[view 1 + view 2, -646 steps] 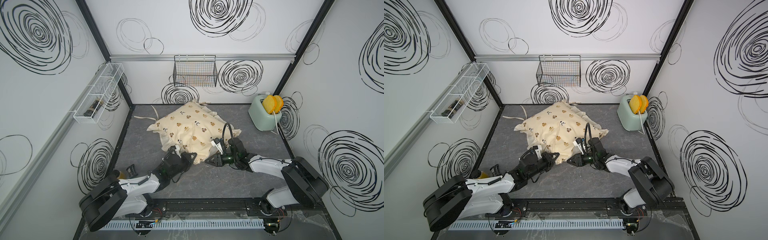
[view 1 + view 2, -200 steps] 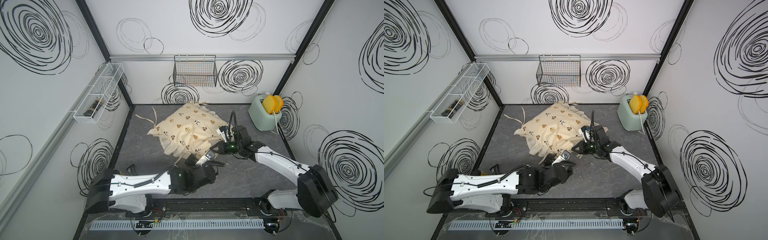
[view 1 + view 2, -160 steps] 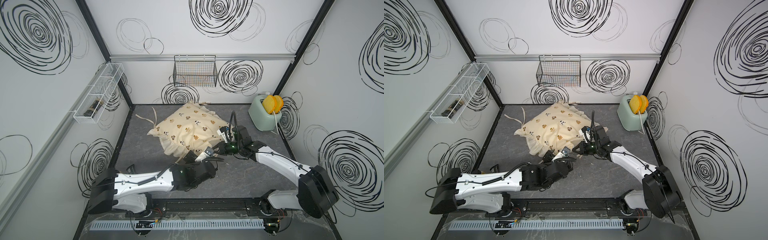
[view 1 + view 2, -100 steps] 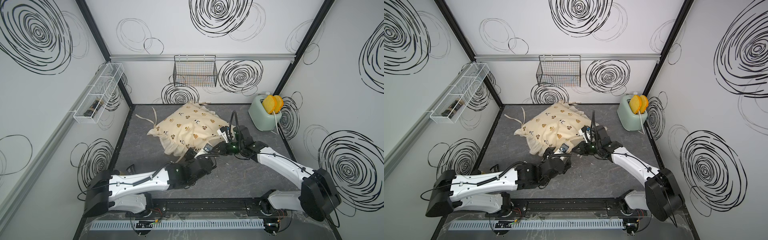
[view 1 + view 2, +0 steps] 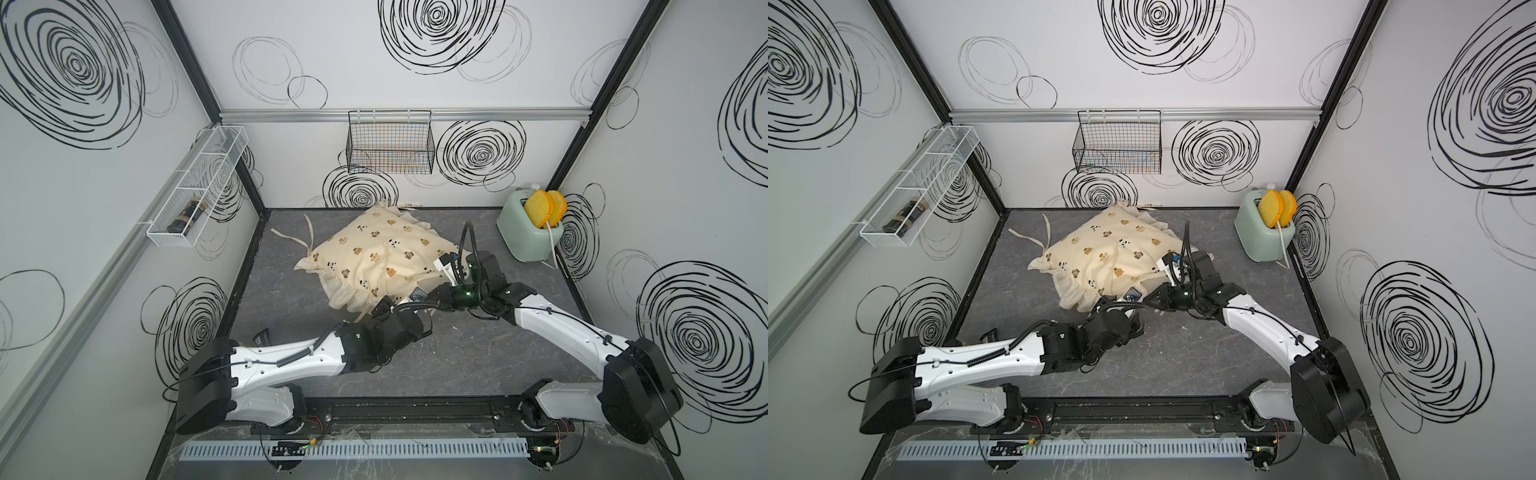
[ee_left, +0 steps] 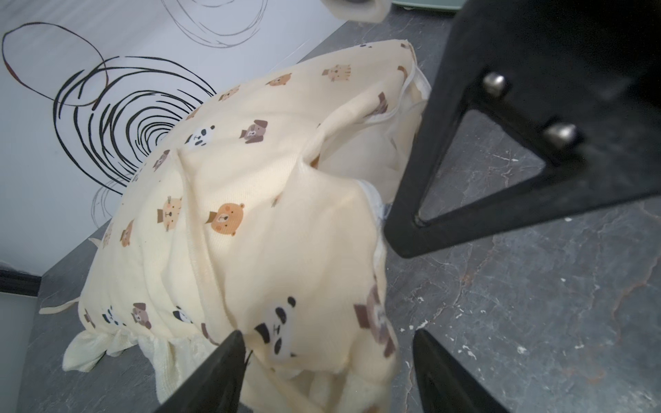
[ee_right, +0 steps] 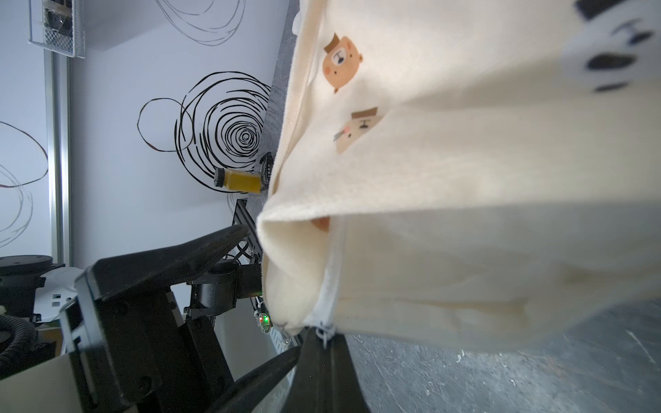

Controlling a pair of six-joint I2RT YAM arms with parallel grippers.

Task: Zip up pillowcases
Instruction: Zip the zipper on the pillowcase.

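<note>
Both top views: grey marbled stone-look table [image 5: 478, 361], matte and flat; toward its back middle, plump pillowcase [image 5: 374, 253] [image 5: 1100, 253] of soft cream fabric, bear and panda print, ruffled hem, thin tie strips [image 5: 291, 239] trailing off one far corner. Left wrist view: left gripper [image 6: 327, 343], tapered black fingers [image 6: 221, 372] spread apart, straddling the near corner of cloth. Right wrist view: right gripper [image 7: 316, 345], pinched tight on the lifted edge at the end of narrow white zipper tape [image 7: 331, 286].

White-shelled arms [image 5: 291, 365], black joints [image 5: 636, 386], ribbed cables [image 5: 467, 245]
</note>
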